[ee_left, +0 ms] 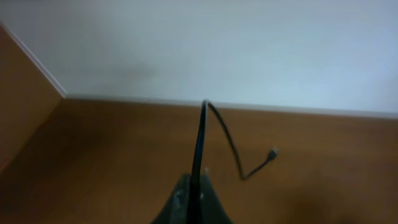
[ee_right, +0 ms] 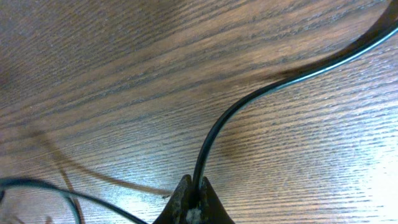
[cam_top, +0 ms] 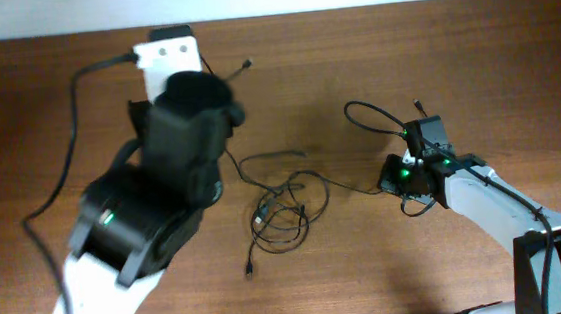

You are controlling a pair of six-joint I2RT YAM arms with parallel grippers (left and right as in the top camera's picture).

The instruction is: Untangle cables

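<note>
Pinched tight on a strand each, left gripper [ee_left: 196, 190] and right gripper [ee_right: 194, 190] hold the cables [cam_top: 283, 209], whose knot lies mid-frame on the table [cam_top: 370, 280], one plug [ee_left: 272, 153] loose. Pulling apart hard could cinch that knot or slip a strand free.

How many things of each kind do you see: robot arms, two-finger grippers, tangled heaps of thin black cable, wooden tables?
Tangled heap of thin black cables: 1
Black-and-white robot arms: 2, left arm and right arm
Black two-finger grippers: 2, left gripper and right gripper, each shut on one of the cables
Brown wooden table: 1
Total: 6
</note>
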